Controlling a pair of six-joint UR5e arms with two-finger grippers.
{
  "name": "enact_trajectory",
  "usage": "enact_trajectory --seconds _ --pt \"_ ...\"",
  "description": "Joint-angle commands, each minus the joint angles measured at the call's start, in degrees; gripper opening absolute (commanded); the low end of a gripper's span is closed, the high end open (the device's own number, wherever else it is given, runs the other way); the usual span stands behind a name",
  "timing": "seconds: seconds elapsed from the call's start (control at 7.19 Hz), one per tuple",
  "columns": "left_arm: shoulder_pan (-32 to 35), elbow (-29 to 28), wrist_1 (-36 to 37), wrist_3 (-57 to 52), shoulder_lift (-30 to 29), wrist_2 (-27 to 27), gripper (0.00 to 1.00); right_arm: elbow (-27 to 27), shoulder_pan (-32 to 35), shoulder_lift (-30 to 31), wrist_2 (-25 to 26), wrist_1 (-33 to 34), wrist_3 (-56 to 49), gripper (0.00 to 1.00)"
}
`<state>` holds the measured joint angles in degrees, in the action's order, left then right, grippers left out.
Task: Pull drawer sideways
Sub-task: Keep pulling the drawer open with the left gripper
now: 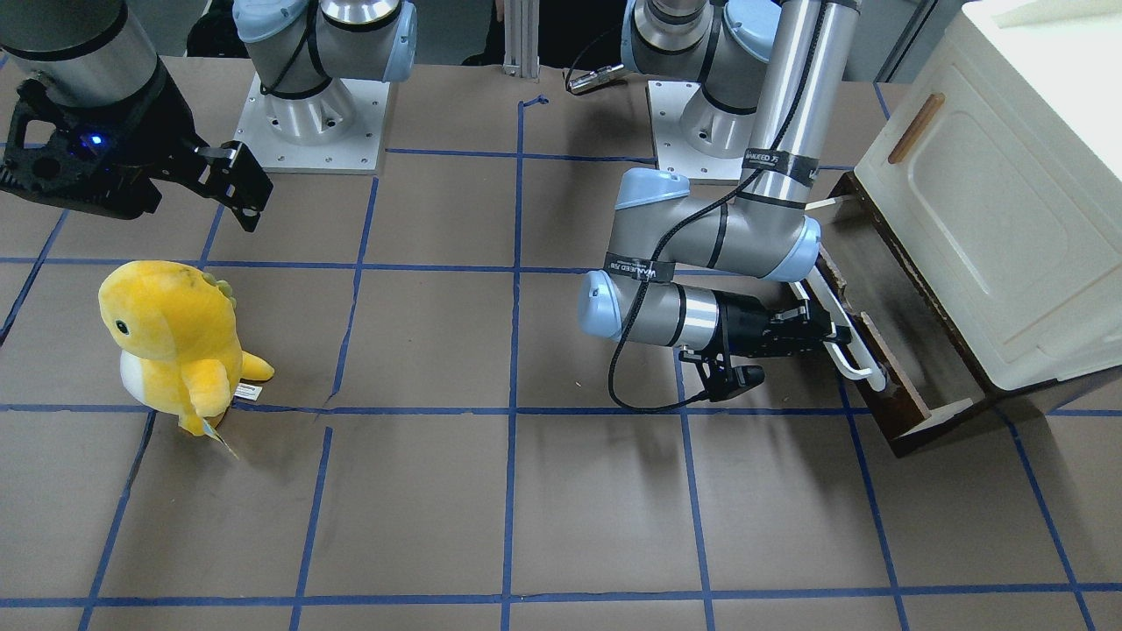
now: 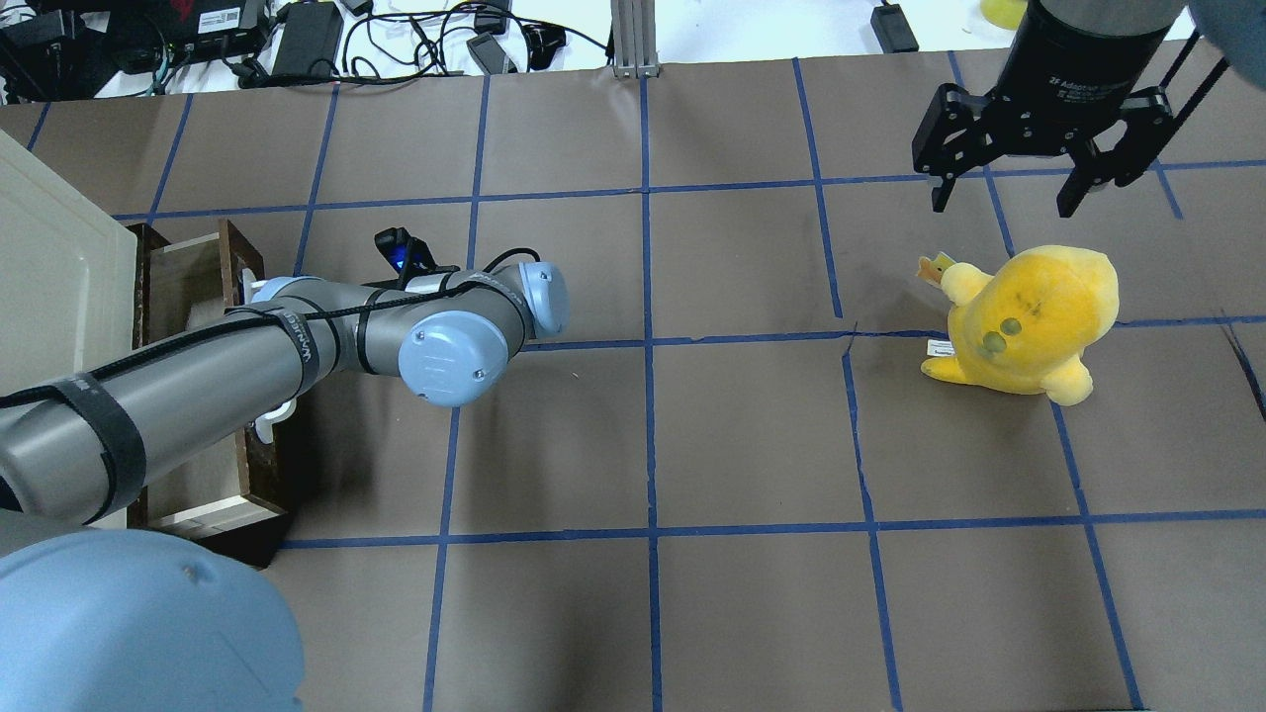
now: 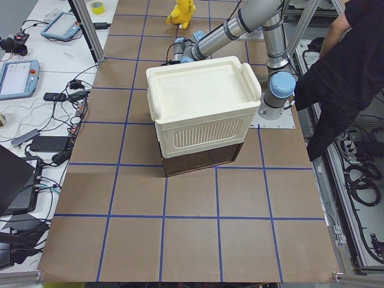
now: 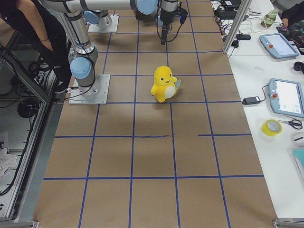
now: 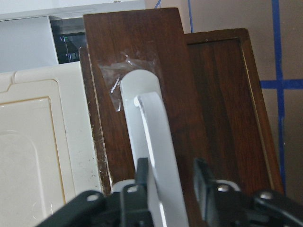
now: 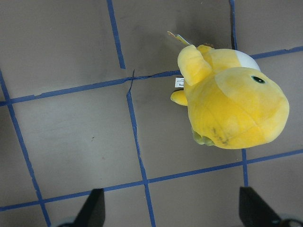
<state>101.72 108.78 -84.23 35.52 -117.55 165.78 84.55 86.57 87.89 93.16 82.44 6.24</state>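
The drawer (image 1: 903,399) has a dark brown front and a long white bar handle (image 1: 855,350). It stands partly pulled out from under the cream-white cabinet (image 1: 982,202) at the table's end. My left gripper (image 1: 837,337) is at the handle, lying sideways. In the left wrist view its two fingers sit close on either side of the white handle (image 5: 154,127), closing on it, in front of the drawer front (image 5: 142,56). In the overhead view my left arm hides most of the drawer (image 2: 188,287). My right gripper (image 2: 1002,206) is open and empty, high above the table.
A yellow plush toy (image 1: 175,342) stands on the brown table below my right gripper, also in the right wrist view (image 6: 232,109). Both arm bases (image 1: 311,114) are bolted at the robot's edge. A person stands by the table in the exterior left view (image 3: 342,72).
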Motion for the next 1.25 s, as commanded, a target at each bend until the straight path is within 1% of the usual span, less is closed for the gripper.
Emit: enact_trajectory --seconds 0.0,0.28,0.42,1.11 --pt "0.0 -0.1 0.1 -0.1 0.0 0.0 0.35 0.0 0.0 0.0 0.0 0.0 0.0 1.0" --pt "0.1 -0.2 0.0 -0.4 0.2 0.1 0.33 0.0 0.0 0.0 0.0 0.0 0.0 1.0" --pt "0.1 -0.3 0.3 -0.7 0.2 0.2 0.23 0.0 0.0 0.0 0.0 0.0 0.0 1.0" --pt "0.3 -1.1 0.8 -0.8 -0.7 0.0 0.22 0.0 0.0 0.0 0.0 0.0 0.0 1.0"
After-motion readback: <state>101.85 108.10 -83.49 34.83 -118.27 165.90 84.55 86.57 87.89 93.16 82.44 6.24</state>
